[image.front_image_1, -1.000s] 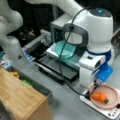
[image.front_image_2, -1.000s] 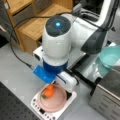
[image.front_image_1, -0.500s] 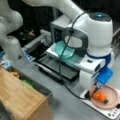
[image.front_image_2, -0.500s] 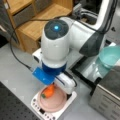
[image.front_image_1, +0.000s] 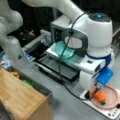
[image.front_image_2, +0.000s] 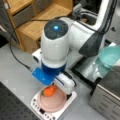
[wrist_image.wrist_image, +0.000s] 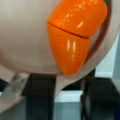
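One toy carrot (image.front_image_1: 100, 97) is lying on a pink plate (image.front_image_1: 111, 100) at the lower right of a front view, the plate sitting on a white scale (image.front_image_2: 53, 113). The gripper (image.front_image_1: 97, 88) is hanging just above the carrot; I cannot tell whether its fingers are open or closed. A teal bowl (image.front_image_2: 110, 56) is resting well apart, at right.

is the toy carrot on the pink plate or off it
On it. The toy carrot lies on its side on the pink plate, near the rim, in all views, just under the hand.
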